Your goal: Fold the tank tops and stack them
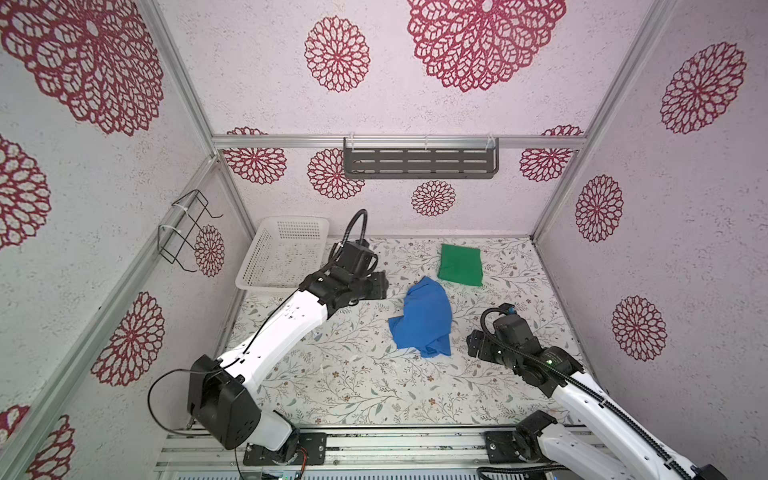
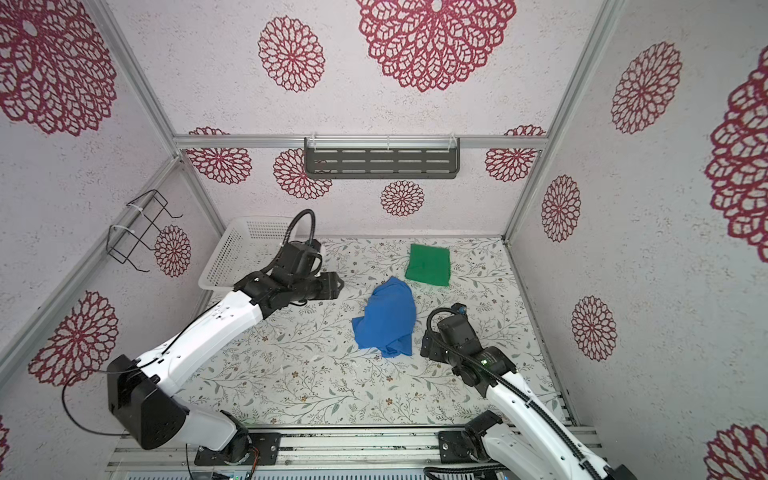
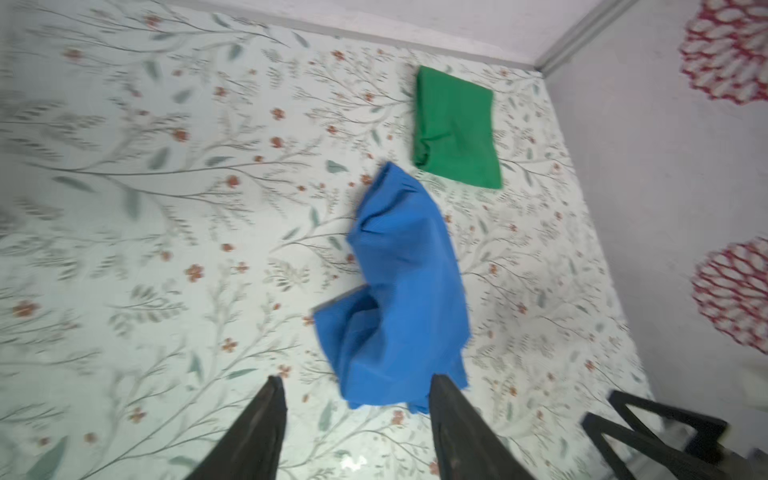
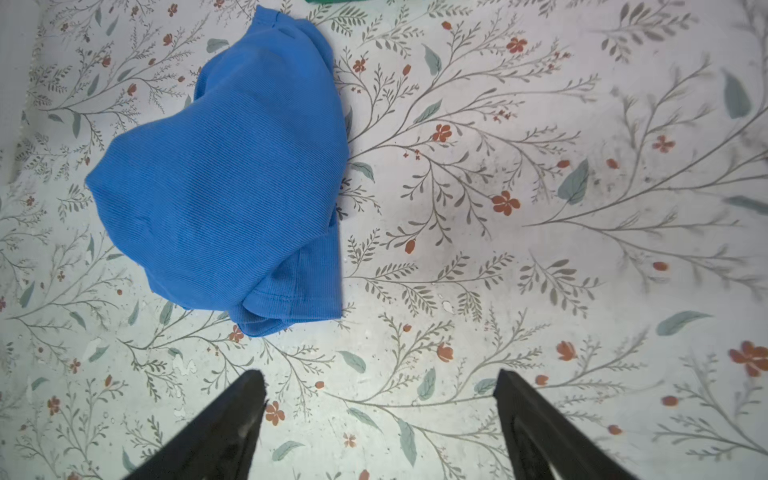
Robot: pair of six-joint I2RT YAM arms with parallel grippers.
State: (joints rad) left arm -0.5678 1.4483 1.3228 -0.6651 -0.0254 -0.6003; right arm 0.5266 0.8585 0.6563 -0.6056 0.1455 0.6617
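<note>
Blue tank top (image 1: 424,318): crumpled, mid-tabletop (image 1: 332,374), just beside the folded green tank top (image 1: 460,266).
Left end effector (image 3: 357,377), right end effector (image 4: 380,374): both open, empty.
Step in hand: probably folding blue. Next: grasp edges, spread flat.

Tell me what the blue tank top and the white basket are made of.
Blue tank top: a soft matte ribbed knit, likely cotton or a blend; fine ribs, stitched hem, limp creases. White basket: apparently rigid moulded plastic; regular rows of holes.
</note>
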